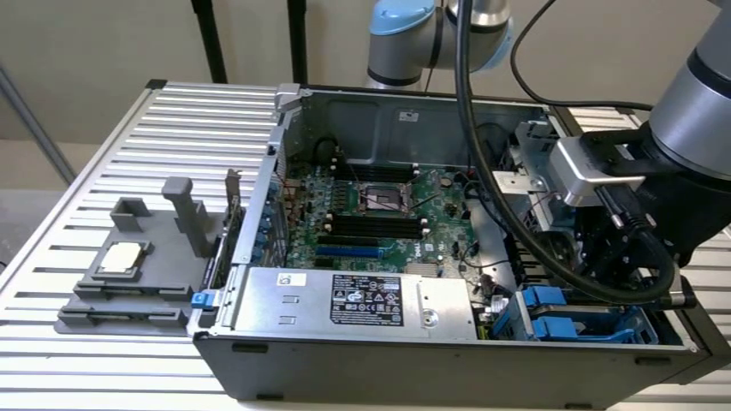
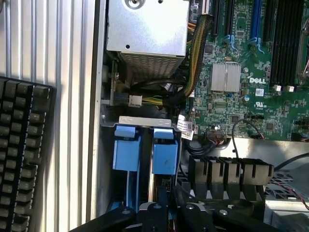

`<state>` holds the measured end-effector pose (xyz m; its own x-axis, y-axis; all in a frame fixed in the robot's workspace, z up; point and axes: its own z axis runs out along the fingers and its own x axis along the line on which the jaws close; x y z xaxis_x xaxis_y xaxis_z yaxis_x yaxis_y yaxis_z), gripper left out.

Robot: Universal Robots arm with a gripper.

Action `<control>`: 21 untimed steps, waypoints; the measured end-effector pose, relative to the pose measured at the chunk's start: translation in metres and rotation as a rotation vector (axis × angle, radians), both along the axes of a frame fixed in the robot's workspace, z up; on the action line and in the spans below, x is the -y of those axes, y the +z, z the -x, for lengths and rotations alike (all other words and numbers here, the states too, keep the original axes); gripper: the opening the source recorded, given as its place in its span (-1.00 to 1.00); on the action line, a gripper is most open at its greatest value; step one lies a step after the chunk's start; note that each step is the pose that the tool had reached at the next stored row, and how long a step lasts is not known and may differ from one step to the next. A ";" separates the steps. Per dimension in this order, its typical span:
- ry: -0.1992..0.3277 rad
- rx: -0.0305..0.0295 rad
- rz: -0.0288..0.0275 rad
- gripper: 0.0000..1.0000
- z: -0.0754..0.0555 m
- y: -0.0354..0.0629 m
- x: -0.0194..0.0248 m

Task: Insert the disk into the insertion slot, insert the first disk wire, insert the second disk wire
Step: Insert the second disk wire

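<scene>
Insertion slot (image 2: pixel 145 150), dark metal, blue plastic rails

Even indoor light, soft shadows inside the computer case (image 1: pixel 342 111), both views slightly blurred.

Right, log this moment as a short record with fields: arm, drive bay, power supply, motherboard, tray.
arm: reaches down into the open computer case at the exterior view's right, the gripper just above the bay
drive bay: insertion slot with blue plastic rails, at the case's front corner
disk: cannot tell if seated
power supply: silver box with a black label, along the front wall of the case
motherboard: green board on the case floor
tray: grey moulded tray outside the case, at the exterior view's left
</scene>
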<state>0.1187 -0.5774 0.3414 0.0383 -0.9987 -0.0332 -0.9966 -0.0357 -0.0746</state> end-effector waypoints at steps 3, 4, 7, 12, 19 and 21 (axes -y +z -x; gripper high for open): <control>0.000 0.0022 -0.0004 -0.67 0.000 0.0000 0.0000; 0.000 0.0028 -0.0004 -0.67 0.000 0.0000 0.0001; -0.001 0.0048 -0.0007 -0.67 0.002 -0.0004 0.0000; -0.004 0.0048 -0.0005 -0.67 0.005 -0.0004 -0.0001; -0.006 0.0048 -0.0005 -0.67 0.004 -0.0004 -0.0006; -0.007 0.0047 -0.0003 -0.67 0.003 -0.0002 -0.0006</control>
<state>0.1155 -0.5768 0.3412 0.0317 -0.9989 -0.0333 -0.9964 -0.0289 -0.0792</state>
